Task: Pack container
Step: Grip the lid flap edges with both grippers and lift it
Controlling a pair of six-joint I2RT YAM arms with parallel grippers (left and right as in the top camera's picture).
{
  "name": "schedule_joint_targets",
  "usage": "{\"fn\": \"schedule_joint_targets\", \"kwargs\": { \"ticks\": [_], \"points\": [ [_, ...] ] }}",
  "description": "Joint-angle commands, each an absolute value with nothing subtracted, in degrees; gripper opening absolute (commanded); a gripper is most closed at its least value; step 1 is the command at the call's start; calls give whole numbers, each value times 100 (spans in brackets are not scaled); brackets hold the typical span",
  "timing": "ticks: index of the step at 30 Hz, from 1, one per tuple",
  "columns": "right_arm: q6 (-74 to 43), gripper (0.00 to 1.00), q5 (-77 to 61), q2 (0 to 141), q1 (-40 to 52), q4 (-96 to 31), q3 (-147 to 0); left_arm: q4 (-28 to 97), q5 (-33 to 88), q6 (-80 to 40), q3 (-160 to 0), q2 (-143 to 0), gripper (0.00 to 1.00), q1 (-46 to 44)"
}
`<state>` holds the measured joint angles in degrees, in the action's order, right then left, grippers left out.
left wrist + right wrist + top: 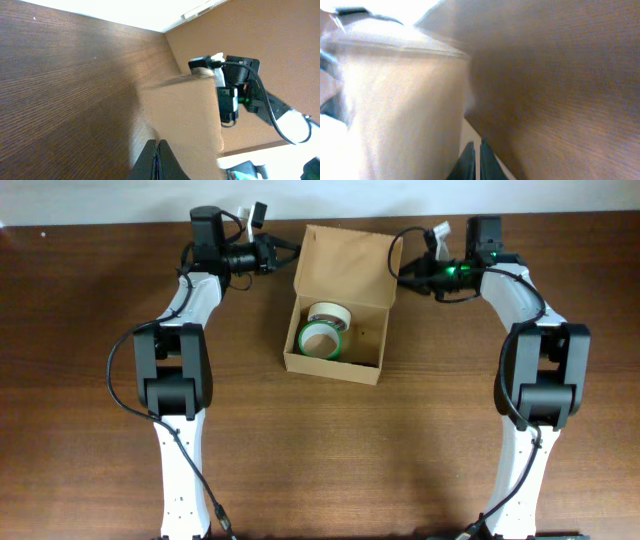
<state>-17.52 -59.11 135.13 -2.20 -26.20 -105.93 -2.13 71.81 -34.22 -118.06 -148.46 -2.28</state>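
Tape [322,330] is in box [330,367], lid [345,260] up. Left gripper [156,146] and right gripper [475,146] are closed and empty, flanking lid. Next, probably: fold it down evenly.

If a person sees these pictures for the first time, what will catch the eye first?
A small tan cardboard box stands open at the middle of the dark wooden table, with a cream tape roll and a green-edged tape roll in its left part. The left gripper and the right gripper flank its raised flap lid at the far side.
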Motion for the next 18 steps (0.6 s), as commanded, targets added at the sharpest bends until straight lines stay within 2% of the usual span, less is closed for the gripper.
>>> {"fn": "schedule_joint_targets", "kwargs": {
  "ticks": [1, 5, 10, 15, 18],
  "points": [
    [-2383, 4, -7019, 13572, -158, -1916, -10602, -255, 7376, -3736, -11985, -14870, 2, -211],
    [-2801, 4, -7540, 13570, -27, -1162, -10606, -86, 7387, -3730, -11987, -14870, 2, -209],
    [-2797, 4, -7830, 13528, 82, -1181, -10608, -86, 7487, -3717, -11987, -14824, 2, -217],
    [-2794, 4, -7524, 13168, 217, -1332, -10608, 25, 7247, -3437, -11987, -14538, 2, -248],
    [-2746, 4, -6936, 12785, 298, -1671, -10608, 1022, 6484, -2630, -11990, -14118, 2, -292]
  ]
}}
